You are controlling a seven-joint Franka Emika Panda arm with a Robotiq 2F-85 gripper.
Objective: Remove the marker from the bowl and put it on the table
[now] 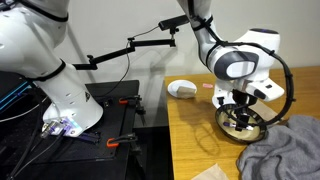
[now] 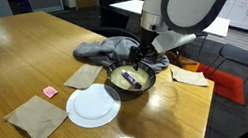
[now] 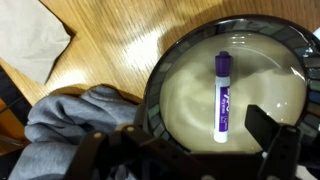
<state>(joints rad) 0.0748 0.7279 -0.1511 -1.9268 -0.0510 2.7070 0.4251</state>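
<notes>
- In an exterior view, the hand (image 1: 240, 104) hangs right of centre, directly over the bowl (image 1: 243, 127) on the counter (image 1: 190, 130). The marker is visible in the bowl, and I cannot tell the finger spread from here.
- In an exterior view, the hand (image 2: 142, 64) sits just above the bowl (image 2: 112, 81) at mid-frame. The marker (image 2: 130, 78) is a purple-and-white stick inside it.
- In the wrist view, the marker (image 3: 222, 95) lies flat on the bowl's (image 3: 155, 80) cream floor, its long axis running top to bottom and its purple cap uppermost. The hand (image 3: 182, 135) is spread wide along the lower edge, and the marker lies between the fingers, nearer the lower-right one. The closing line crosses the marker's axis, so a small rightward shift and a descent look sufficient.
</notes>
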